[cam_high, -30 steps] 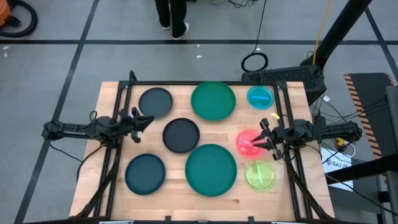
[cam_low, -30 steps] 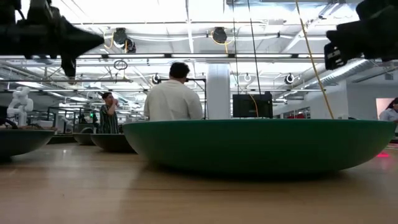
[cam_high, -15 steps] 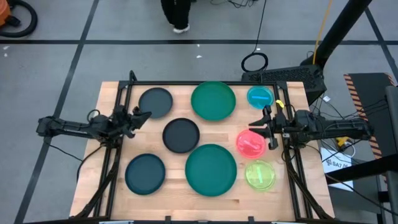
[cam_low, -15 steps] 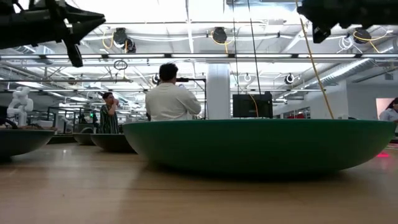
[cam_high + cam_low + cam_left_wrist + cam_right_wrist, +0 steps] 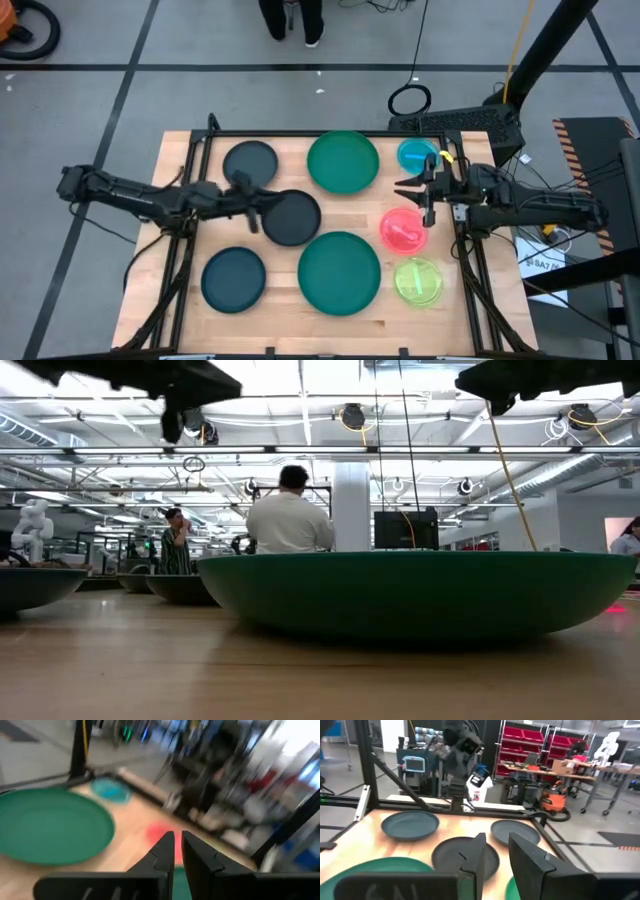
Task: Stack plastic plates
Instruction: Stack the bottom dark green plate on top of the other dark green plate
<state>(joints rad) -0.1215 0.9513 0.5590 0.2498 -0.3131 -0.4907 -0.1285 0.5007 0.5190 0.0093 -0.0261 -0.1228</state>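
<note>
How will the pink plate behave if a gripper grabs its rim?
The pink plate is small and translucent, so probably light and thin, possibly flexing under a rim pinch. It lies flat on the smooth wooden table, so a push would likely slide it rather than tip it.

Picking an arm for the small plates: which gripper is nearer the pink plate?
Right. The right gripper hangs just off the pink plate's far edge; the left gripper is across the table by the middle dark grey plate.
</note>
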